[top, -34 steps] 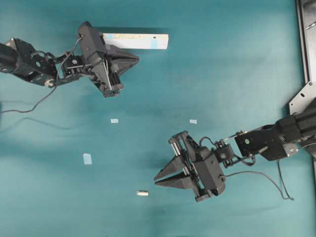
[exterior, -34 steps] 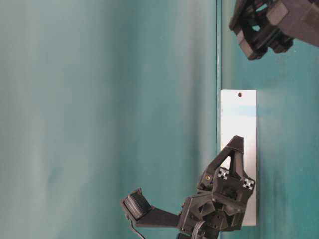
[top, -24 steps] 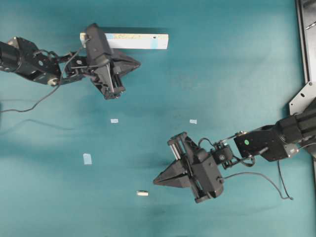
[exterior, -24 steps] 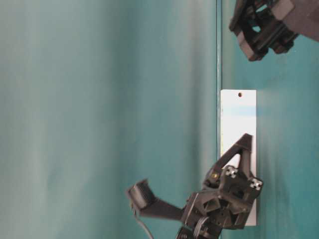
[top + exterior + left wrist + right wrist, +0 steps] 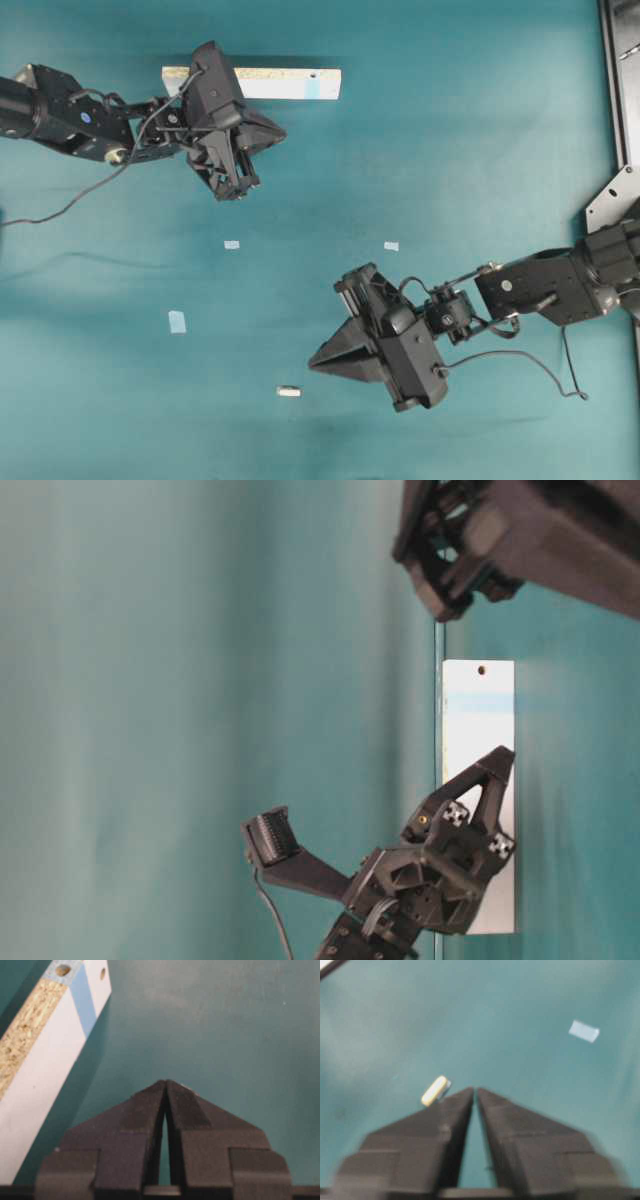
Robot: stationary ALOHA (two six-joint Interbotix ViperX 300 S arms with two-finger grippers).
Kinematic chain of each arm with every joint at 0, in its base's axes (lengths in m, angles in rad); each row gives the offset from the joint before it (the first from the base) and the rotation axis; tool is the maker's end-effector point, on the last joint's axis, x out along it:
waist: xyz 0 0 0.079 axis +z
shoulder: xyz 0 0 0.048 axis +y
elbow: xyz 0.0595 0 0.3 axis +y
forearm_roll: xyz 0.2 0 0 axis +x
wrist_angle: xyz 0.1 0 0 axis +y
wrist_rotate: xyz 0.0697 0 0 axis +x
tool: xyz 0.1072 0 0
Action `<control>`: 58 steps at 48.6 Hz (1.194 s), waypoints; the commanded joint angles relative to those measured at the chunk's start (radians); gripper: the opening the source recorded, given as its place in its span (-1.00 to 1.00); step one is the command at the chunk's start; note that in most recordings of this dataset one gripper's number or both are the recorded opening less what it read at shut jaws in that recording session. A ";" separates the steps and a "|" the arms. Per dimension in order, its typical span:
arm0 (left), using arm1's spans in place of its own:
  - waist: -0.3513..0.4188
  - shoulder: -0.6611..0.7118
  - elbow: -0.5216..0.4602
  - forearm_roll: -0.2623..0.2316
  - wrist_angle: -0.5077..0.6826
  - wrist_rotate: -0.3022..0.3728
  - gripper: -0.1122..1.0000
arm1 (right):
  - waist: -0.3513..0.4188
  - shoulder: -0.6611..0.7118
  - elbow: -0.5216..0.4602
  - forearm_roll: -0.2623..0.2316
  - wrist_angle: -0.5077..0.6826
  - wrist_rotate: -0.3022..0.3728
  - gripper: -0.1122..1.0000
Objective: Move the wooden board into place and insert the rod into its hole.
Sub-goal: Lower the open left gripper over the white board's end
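My table [image 5: 450, 120] is a plain teal sheet, and along its far edge in the overhead view lies the board [image 5: 285, 83], a long pale strip with a speckled side face, flat on the sheet and held by nothing. A light-blue band crosses it near its right end, and just past that band sits the hole [image 5: 313, 73], small and dark; my left wrist view shows it too [image 5: 102, 973], with a second one in the speckled side face. My left gripper [image 5: 280, 130] hangs just beside the board's near edge, apart from it, its body covering part of the strip from above; its jaws are pressed together at the tips with nothing between them. My right gripper [image 5: 312, 362] is well away, low in the overhead view, pointing left, jaws likewise brought tip to tip and empty. The rod [image 5: 288, 391], a tiny pale peg, lies on the sheet near those tips and to one side, apart as far as the blurred right wrist view [image 5: 434, 1090] lets me judge. Three small tape squares [image 5: 177, 321] are scattered on the sheet between my two arms
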 commanded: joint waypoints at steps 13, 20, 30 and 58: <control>-0.002 -0.161 -0.005 0.005 0.187 0.041 0.61 | 0.006 -0.091 -0.017 -0.002 0.061 0.002 0.87; 0.021 -0.216 0.009 0.005 0.222 0.100 0.85 | 0.006 -0.120 -0.020 -0.002 0.086 0.002 0.87; 0.114 -0.296 0.029 0.005 0.295 0.213 0.85 | 0.006 -0.178 -0.028 -0.002 0.170 0.002 0.87; 0.245 -0.218 0.014 0.005 0.347 0.362 0.85 | 0.006 -0.288 -0.077 0.000 0.403 0.002 0.87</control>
